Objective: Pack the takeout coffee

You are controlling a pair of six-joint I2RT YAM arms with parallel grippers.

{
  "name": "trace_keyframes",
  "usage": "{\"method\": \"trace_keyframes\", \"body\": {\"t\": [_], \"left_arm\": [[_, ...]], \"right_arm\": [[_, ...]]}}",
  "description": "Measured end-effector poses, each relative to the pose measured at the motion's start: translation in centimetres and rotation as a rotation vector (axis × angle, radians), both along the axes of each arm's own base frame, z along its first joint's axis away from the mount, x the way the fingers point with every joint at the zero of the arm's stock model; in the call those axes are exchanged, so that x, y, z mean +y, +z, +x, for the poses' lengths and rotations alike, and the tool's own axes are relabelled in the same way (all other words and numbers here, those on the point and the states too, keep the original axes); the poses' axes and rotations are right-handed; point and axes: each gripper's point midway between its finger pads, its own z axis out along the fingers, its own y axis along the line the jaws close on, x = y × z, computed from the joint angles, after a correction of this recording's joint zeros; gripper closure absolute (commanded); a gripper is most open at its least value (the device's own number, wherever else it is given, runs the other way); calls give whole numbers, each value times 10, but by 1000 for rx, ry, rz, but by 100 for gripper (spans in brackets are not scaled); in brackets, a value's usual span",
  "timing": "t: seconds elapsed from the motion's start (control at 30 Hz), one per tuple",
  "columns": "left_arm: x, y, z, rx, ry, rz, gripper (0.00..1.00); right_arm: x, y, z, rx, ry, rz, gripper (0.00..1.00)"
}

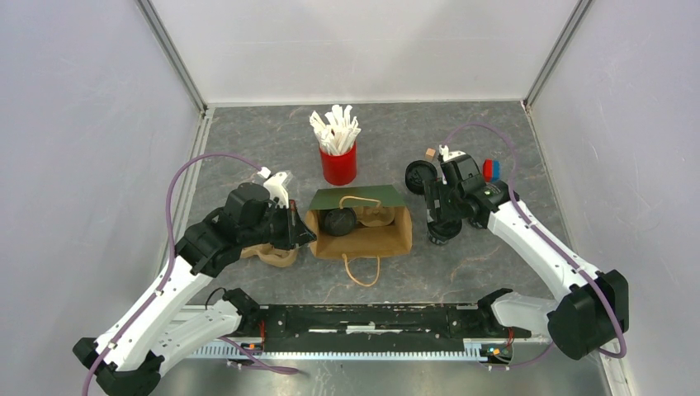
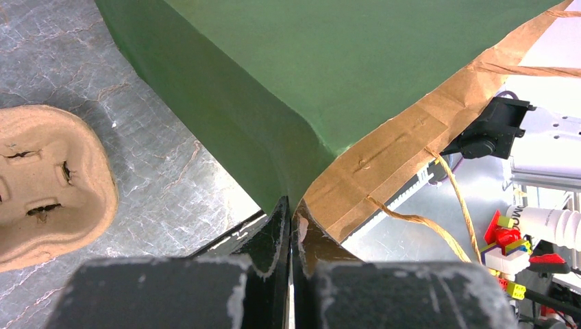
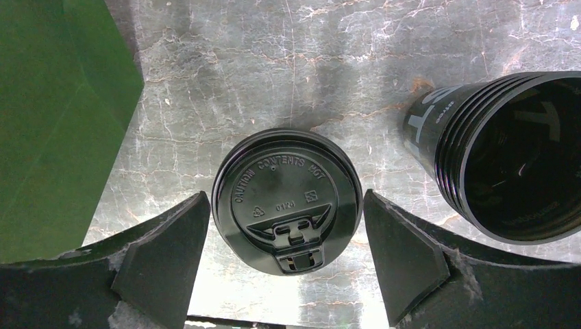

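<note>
Jaws of my left gripper (image 2: 289,229) clamped on the green bag's (image 2: 308,68) rim — right gripper (image 3: 286,205) spread astride the lid (image 3: 274,171), slim gaps either side, cup (image 3: 507,151) just beside

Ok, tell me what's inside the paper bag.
Seen from above, the paper bag holds a dark round object and a tan shape beside it. What they are is unclear; the green side covers the rest.

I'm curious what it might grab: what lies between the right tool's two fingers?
A flat black lid, on top of a standing cup inside the open right tool; the right wrist view shows it.
</note>
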Motion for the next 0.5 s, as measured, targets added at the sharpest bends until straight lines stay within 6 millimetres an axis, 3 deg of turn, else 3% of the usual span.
{"method": "trace_keyframes", "body": {"t": [0.5], "left_arm": [[1,2,-1,-8,0,-7,98]], "right_arm": [[-4,-10,-6,24,15,-24,11]]}}
